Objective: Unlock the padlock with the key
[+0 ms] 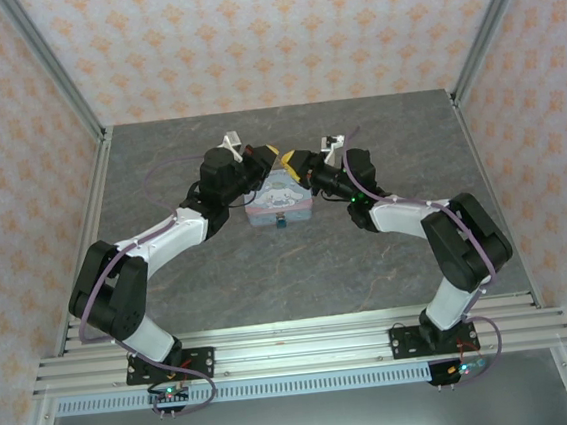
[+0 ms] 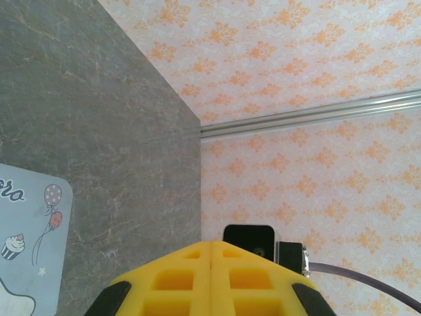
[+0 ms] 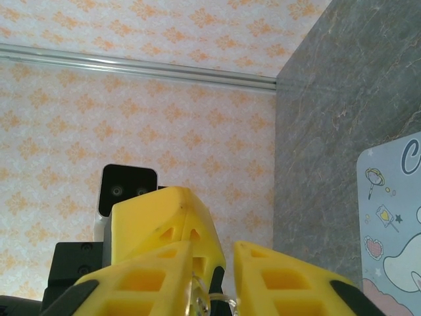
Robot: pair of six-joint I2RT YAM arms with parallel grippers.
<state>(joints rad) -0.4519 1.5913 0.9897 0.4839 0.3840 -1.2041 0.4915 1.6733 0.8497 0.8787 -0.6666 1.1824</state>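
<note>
The tiny teal padlock (image 1: 281,223) hangs at the near side of the cartoon-printed tin (image 1: 280,203). Both grippers meet tip to tip above the tin's far edge. My left gripper (image 1: 271,153) is shut, its yellow fingers pressed flat together (image 2: 210,243) with nothing visible between them. My right gripper (image 1: 288,162) faces it with a narrow gap between its jaws (image 3: 214,245). A thin shiny wire ring (image 3: 214,304) sits low in that gap. The left fingers (image 3: 151,217) stand just behind the right ones. The key itself is hidden.
The tin's lid shows at the lower left (image 2: 26,250) in the left wrist view and at the right edge (image 3: 395,224) in the right wrist view. Patterned walls with metal rails (image 1: 471,24) close in the grey stone table (image 1: 300,281).
</note>
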